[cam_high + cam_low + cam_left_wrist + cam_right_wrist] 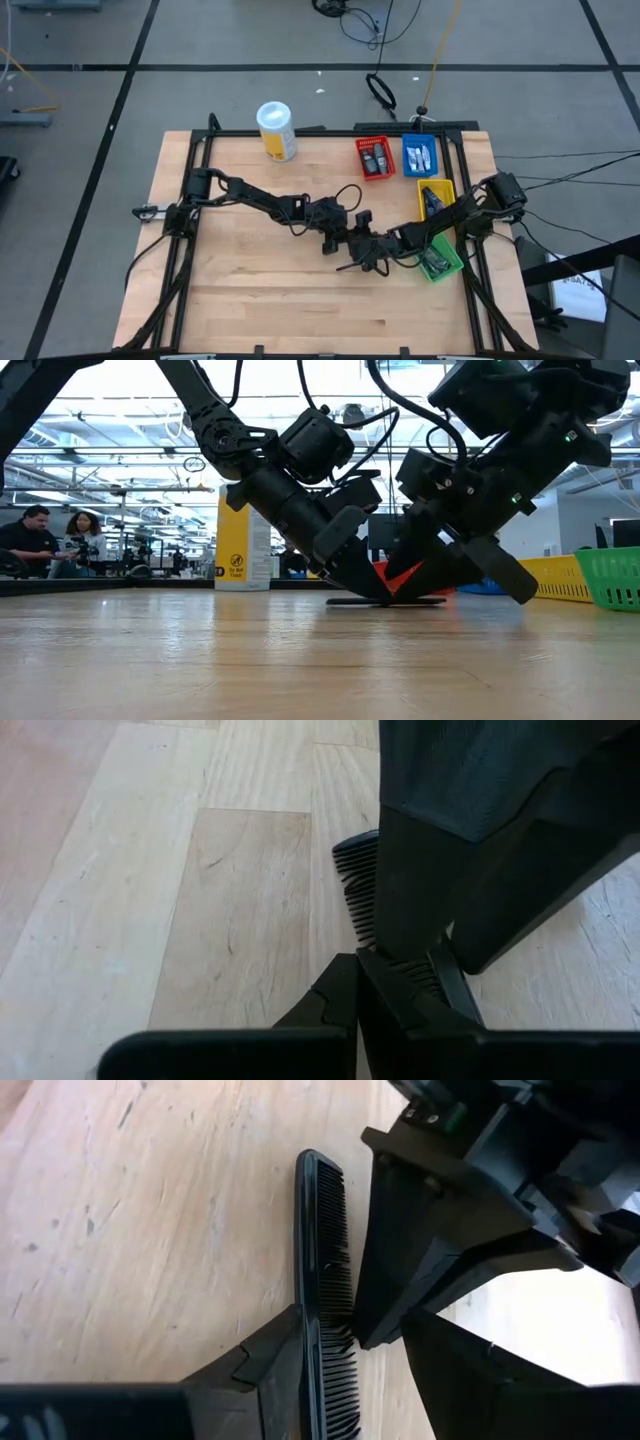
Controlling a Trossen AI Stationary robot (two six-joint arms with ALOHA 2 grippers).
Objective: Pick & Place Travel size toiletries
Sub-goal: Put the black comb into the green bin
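Black comb (322, 1280) lies flat mid-worktop (250, 290), straddled by the right gripper (345, 1342) with fingers parted (grasp not yet closed); left gripper (357, 982), fingers shut, touches it. Next: close, lift, carry binward.

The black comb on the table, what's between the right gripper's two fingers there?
The black comb itself, lying flat on the wooden table. The right wrist view shows the right gripper open astride it, with the shut left gripper pressing beside it.
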